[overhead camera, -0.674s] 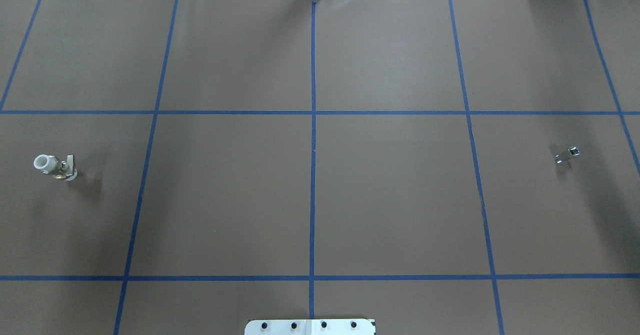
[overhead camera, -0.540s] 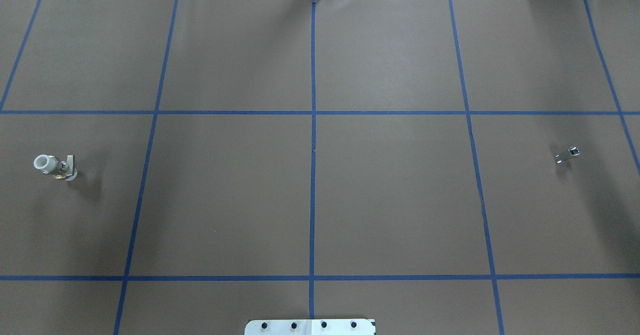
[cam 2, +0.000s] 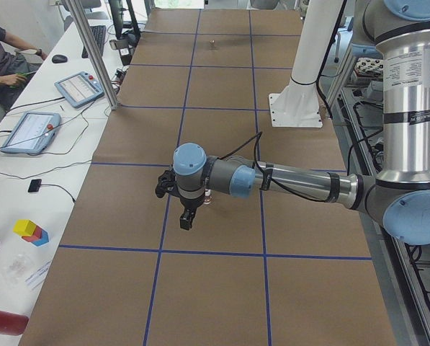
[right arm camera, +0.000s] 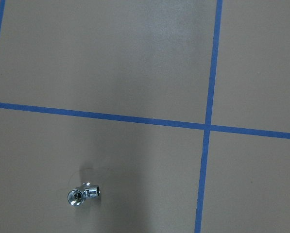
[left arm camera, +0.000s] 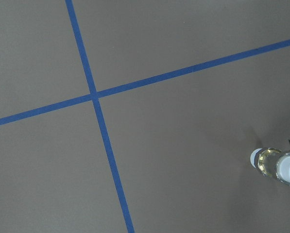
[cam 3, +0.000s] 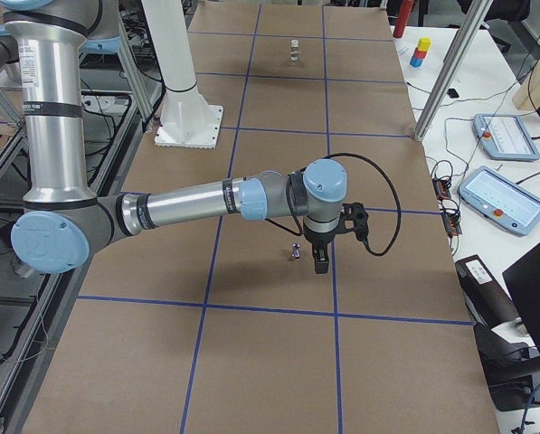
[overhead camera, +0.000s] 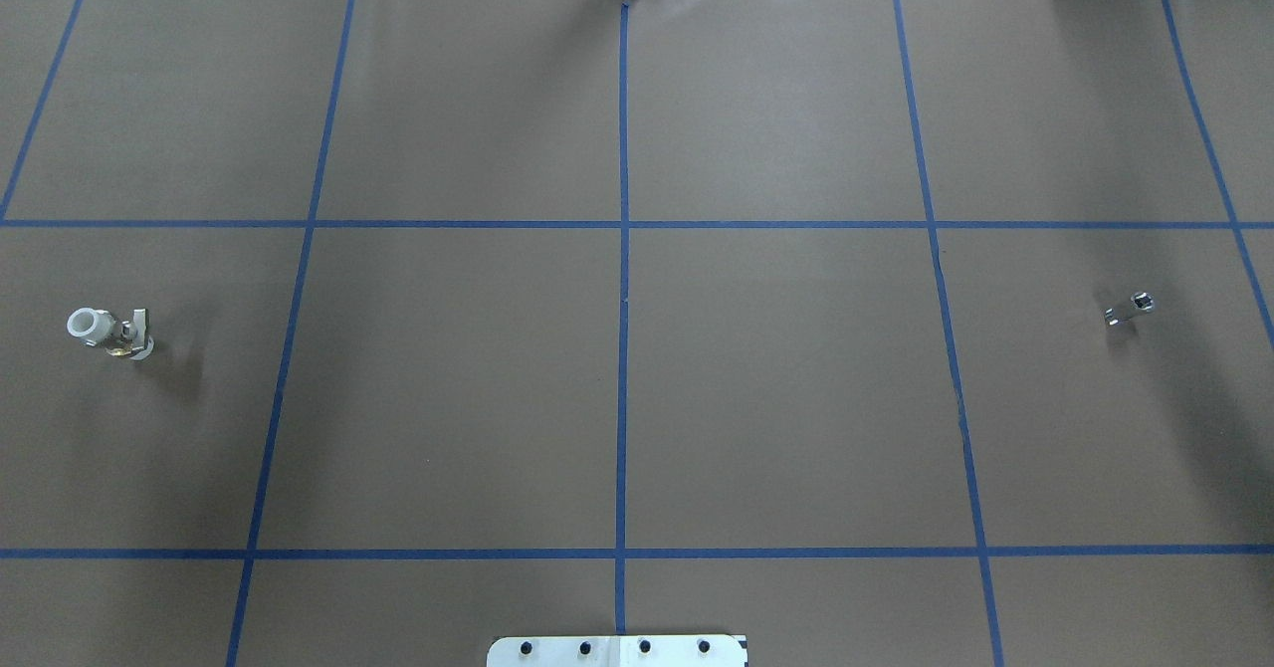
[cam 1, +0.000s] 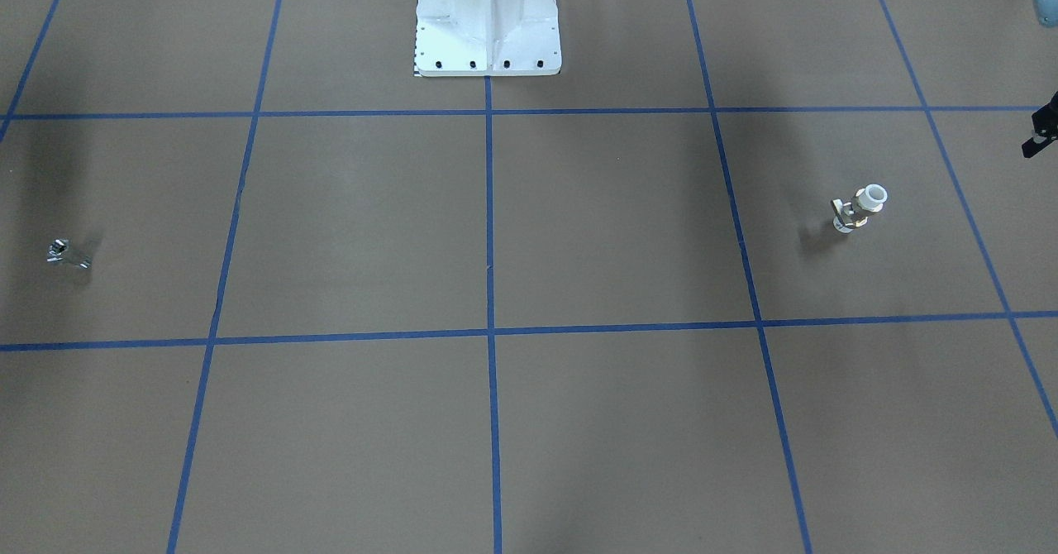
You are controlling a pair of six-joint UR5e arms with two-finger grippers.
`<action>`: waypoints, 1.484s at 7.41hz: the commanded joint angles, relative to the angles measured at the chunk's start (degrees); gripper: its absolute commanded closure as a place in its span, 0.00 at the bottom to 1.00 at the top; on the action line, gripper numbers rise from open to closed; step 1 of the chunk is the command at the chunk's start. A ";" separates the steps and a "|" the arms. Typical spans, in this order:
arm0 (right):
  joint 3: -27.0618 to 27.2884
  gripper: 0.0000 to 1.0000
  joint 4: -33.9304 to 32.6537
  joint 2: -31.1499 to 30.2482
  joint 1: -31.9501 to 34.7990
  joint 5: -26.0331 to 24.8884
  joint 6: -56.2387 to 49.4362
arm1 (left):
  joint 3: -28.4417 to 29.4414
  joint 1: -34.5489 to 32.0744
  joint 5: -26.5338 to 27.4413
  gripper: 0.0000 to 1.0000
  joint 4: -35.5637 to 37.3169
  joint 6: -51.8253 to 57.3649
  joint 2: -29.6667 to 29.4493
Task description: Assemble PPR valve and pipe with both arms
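The left arm [cam 2: 294, 180] stands as an upright column at the robot's side, then reaches out low and nearly level over the bench [overhead camera: 776, 388], its wrist turned so that the left end effector [cam 2: 186, 218] points down at the brown surface. The right arm [cam 3: 188, 203] mirrors this at the other end of the bench: upright column, long level forearm, and the right end effector [cam 3: 319, 260] pointing down. Both end effectors are seen clearly only from the side cameras, so I cannot tell whether either one is released or clenched; neither is grasping anything. The PPR valve [overhead camera: 109, 332] stands on the bench in the middle row of squares on the robot's left, its round white collar uppermost. It is near the left end effector but apart from it, and sits at the lower right edge of the left wrist view. The pipe [overhead camera: 1131, 309] lies on the bench far off on the robot's right, well apart from the valve. It is well below the tip of the right end effector, on the robot's side of it, not touching, and it shows low and left in the right wrist view.
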 commanded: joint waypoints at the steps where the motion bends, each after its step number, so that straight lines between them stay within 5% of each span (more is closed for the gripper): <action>1: -0.03 0.00 0.34 -0.21 -0.10 0.59 0.05 | -0.53 0.11 -0.07 0.00 0.07 -0.57 0.35; 7: 0.23 0.00 0.34 -1.62 -1.32 0.59 0.05 | -1.23 1.24 0.02 0.00 0.07 -7.14 -0.17; 11: 0.05 0.00 1.38 -1.62 -3.25 0.59 0.93 | -1.50 15.10 0.54 0.00 -10.79 -26.18 -1.05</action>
